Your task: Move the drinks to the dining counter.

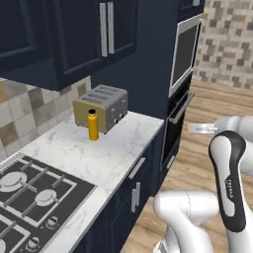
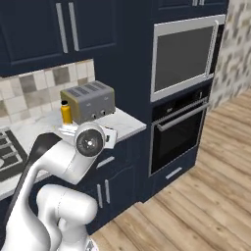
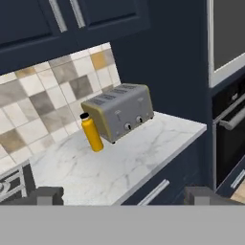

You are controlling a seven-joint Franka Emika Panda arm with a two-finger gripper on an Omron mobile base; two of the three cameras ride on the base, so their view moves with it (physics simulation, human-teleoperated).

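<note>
Yellow-orange bottle (image 3: 92, 133) with black cap stands upright on the marble worktop (image 3: 124, 162), just beside the toaster (image 3: 119, 111). Jaws wide open, gripping nothing.

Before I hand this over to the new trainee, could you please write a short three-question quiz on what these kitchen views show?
1. True or false: the yellow-orange bottle lies on its side on the marble counter.
2. Which steel appliance stands right behind the bottle? A) kettle B) toaster C) blender
3. Fill in: the fingers of the gripper stand ____, with nothing between them.

Key
1. False; it stands upright, black cap on top.
2. B
3. open; the gripper is short of the counter and holds nothing.
</note>
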